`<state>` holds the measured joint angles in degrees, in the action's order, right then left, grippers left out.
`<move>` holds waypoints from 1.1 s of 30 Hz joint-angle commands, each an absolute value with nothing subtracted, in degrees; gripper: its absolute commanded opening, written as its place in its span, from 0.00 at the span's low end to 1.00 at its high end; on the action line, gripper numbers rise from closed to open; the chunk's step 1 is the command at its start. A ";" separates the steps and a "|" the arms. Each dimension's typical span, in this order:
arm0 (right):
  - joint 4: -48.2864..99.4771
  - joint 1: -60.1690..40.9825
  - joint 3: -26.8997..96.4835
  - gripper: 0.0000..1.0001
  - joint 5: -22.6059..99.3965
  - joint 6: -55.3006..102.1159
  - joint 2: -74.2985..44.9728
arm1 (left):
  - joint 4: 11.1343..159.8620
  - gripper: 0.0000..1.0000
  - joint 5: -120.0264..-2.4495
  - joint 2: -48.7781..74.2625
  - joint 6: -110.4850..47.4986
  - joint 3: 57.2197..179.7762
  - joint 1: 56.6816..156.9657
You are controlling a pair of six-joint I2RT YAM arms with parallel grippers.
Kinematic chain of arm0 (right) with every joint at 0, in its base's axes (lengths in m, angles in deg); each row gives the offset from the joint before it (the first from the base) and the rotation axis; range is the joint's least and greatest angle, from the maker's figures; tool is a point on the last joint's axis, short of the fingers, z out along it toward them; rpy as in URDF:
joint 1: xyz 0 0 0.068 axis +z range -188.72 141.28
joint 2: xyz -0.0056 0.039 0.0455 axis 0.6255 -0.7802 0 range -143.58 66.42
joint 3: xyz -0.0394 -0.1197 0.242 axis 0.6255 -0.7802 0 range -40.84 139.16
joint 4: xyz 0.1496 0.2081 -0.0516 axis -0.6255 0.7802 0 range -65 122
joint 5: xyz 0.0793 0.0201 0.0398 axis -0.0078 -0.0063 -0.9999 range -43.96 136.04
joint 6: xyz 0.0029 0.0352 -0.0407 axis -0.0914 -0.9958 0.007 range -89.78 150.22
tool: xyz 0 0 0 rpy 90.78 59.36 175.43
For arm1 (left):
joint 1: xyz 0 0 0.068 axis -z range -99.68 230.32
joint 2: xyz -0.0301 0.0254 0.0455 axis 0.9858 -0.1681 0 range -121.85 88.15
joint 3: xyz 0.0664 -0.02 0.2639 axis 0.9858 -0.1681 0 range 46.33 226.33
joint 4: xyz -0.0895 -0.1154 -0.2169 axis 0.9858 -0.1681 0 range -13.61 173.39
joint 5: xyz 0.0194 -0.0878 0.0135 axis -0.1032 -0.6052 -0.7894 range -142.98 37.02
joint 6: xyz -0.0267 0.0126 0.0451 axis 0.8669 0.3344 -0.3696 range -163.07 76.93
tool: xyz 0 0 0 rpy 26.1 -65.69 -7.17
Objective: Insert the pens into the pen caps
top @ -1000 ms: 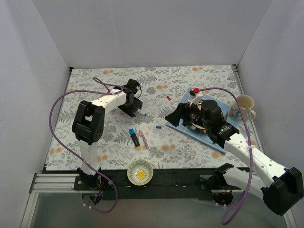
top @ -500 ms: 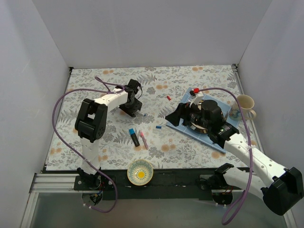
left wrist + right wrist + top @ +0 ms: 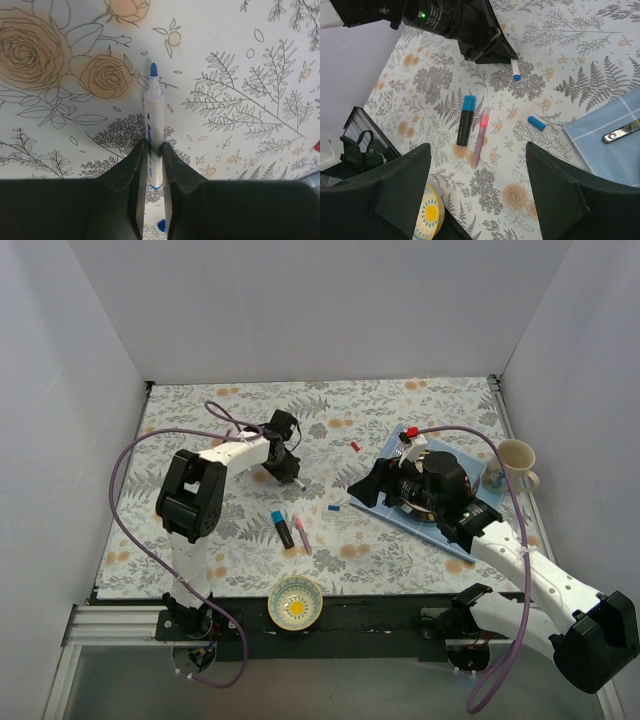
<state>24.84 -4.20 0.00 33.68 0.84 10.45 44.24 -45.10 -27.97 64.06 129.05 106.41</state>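
Observation:
My left gripper [image 3: 284,462] is shut on a white pen [image 3: 153,125]; its blue tip points away from the fingers, and the pen lies low over the floral cloth. In the right wrist view the pen's blue end [image 3: 516,73] sticks out from under the left gripper [image 3: 487,47]. A black marker with a light-blue end [image 3: 465,121] and a pink pen [image 3: 480,135] lie side by side. A blue pen cap [image 3: 536,123] lies to their right, and a red pen cap [image 3: 355,446] further back. My right gripper [image 3: 477,200] hangs open above them, holding nothing.
A yellow-patterned bowl [image 3: 296,601] sits at the near edge. Under my right arm lies a blue mat [image 3: 440,530] with a piece of cutlery [image 3: 622,132] on it. A cream mug [image 3: 517,462] stands at the far right. White walls enclose the table.
My left gripper's fingers have closed onto the white pen, and the left arm has shifted slightly. The right arm has stayed where it was, still open.

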 commanded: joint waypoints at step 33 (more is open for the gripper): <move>7.95 -7.25 13.03 0.75 21.34 -8.62 -14.97 | 83.13 0.00 -92.52 8.61 25.13 99.85 109.15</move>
<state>13.14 -7.15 10.12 23.40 -6.79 -14.42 80.21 -88.42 5.82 26.31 100.17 108.68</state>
